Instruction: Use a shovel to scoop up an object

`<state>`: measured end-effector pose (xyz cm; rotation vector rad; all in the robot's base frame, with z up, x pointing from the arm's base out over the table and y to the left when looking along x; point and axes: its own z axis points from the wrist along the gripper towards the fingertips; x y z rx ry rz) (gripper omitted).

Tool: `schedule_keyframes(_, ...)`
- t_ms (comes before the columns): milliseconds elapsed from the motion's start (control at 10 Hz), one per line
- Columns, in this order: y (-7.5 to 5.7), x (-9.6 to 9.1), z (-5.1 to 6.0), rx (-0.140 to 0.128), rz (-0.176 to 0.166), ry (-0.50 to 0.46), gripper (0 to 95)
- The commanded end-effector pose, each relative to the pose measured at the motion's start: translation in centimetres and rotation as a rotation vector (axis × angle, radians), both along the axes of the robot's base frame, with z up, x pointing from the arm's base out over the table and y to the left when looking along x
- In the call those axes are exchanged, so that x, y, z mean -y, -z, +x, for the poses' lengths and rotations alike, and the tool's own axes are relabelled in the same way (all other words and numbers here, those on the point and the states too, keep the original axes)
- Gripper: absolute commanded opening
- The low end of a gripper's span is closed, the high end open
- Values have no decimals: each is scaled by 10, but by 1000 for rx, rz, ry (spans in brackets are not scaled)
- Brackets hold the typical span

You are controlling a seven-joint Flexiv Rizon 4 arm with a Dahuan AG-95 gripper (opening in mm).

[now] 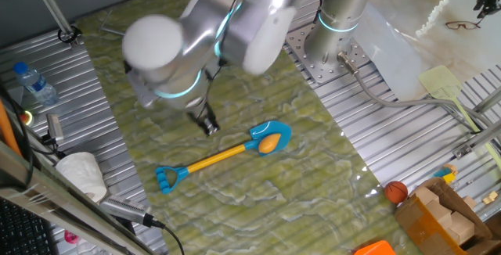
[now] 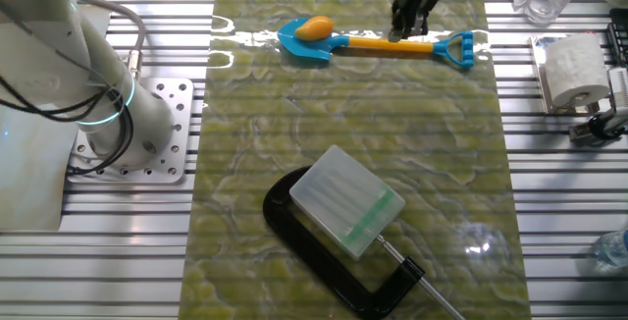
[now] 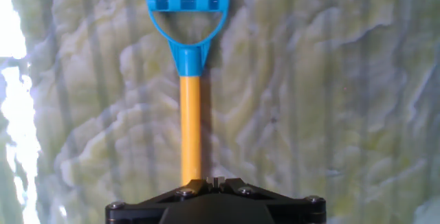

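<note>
The shovel [image 1: 223,156] lies flat on the green mat, with a blue blade, a yellow shaft and a blue D-shaped end. It also shows in the other fixed view [image 2: 378,44] and in the hand view [image 3: 190,124]. The object [image 1: 268,141], a small orange-yellow oval lump, rests on the blade [image 2: 315,29]. My gripper [image 1: 209,127] hangs just above the middle of the shaft [image 2: 400,31], apart from it. Its fingers look closed together and hold nothing. In the hand view only the dark gripper body [image 3: 216,183] shows, over the shaft's near end.
A black clamp with a translucent box [image 2: 348,200] lies on the mat opposite the shovel. An orange ball [image 1: 396,191] and a cardboard box [image 1: 446,212] stand off the mat. A pale green spatula [image 1: 446,83], a water bottle [image 1: 35,83] and a paper roll [image 1: 82,173] are on the ribbed table.
</note>
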<state>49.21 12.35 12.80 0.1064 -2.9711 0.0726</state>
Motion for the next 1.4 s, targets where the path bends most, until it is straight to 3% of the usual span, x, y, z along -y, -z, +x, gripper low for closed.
schedule_keyframes(100,-8,15,-17,18,14,-46,0)
schedule_keyframes(200,-8,15,-17,-7,-5,-62,0)
schedule_keyframes(300,-8,15,-17,-7,-3,-72,0)
schedule_keyframes(500,-8,15,-17,26,11,-99,0)
schedule_keyframes(600,-8,15,-17,94,13,-99,0)
schedule_keyframes(700,-8,15,-17,103,24,-100,0)
schedule_keyframes(800,-8,15,-17,104,93,-69,0)
schedule_keyframes(900,-8,15,-17,104,93,-69,0)
schedule_keyframes(1000,-14,16,-25,90,109,-93,0)
schedule_keyframes(1100,-27,19,-54,103,106,-141,0)
schedule_keyframes(1400,-46,15,-97,116,96,-158,0)
